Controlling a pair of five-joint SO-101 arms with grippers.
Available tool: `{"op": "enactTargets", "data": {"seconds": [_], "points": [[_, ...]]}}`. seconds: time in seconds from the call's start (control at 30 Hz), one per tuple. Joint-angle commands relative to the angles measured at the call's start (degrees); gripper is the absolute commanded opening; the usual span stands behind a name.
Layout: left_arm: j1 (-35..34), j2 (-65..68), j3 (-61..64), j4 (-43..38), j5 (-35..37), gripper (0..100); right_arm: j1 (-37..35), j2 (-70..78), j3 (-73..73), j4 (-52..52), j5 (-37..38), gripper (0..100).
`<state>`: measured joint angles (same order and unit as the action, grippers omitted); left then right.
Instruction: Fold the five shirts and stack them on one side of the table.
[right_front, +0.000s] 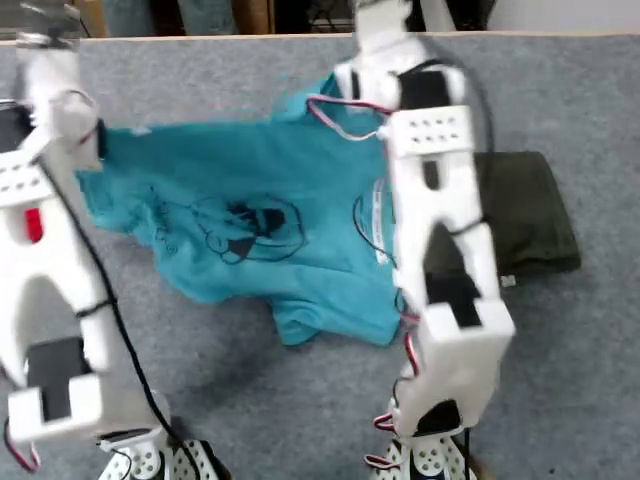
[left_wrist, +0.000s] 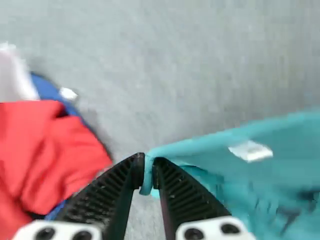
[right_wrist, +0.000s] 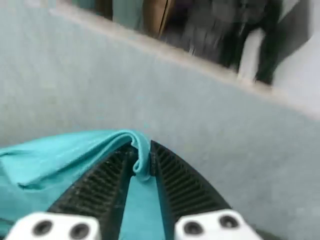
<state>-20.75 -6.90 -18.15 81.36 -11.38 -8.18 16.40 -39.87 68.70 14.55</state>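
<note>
High view: a teal shirt (right_front: 235, 205) lies open and rumpled across the middle of the grey table (right_front: 580, 110), print side up, with no fold in it yet. The left hand (right_front: 92, 135) is at its far left corner and the right hand (right_front: 345, 85) at its far right corner, so the cloth hangs stretched between the two arms along its far edge. Just beside it, on the right side of the table, a dark green shirt (right_front: 525, 215) rests folded into a neat block. I take that for the start of the stack.

Left wrist view: the left hand (left_wrist: 146, 175) is clenched on a thin edge of the teal shirt (left_wrist: 260, 170), the cloth pinched between both ribbed jaws. Near it on the table (left_wrist: 175, 65) lies a crumpled red shirt (left_wrist: 45, 150) with a blue shirt (left_wrist: 82, 120) showing from under it, both unfolded. A white patch sits beyond them; whether that is another shirt I cannot tell.

Right wrist view: the right hand (right_wrist: 141, 165) is likewise clamped on a doubled edge of the teal shirt (right_wrist: 60, 155), close to the far rim of the table (right_wrist: 100, 85).

By my judgement the task is early on: one shirt is done, the teal one is gripped for its first fold, and at least the red and blue ones wait.
</note>
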Motion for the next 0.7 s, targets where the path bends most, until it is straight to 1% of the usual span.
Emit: {"op": "enactTargets", "data": {"seconds": [0.0,0.07,0.2,0.4,0.57,0.67], "points": [[-2.1,-9.8,-4.3,0.1,3.2,3,0.2,-10.9,-11.6,8.1,-0.6,1.4],[-2.0,-14.9,-4.6,1.4,3.0,3,0.1,-14.7,-16.7,11.6,-1.1,1.4],[-2.0,-25.4,-7.0,4.3,2.9,3,0.2,-21.4,-26.6,14.9,-9.1,1.4],[-2.4,-37.5,-13.5,10.2,2.6,3,0.2,-29.2,-36.3,14.3,-16.7,1.3],[-9.1,-43.9,-18.2,13.9,0.8,3,0.3,-36.1,-37.9,11.3,-17.8,1.3],[-11.1,-46.0,-18.2,15.6,-0.5,3,0.3,-38.6,-36.7,8.4,-17.9,1.3]]}}
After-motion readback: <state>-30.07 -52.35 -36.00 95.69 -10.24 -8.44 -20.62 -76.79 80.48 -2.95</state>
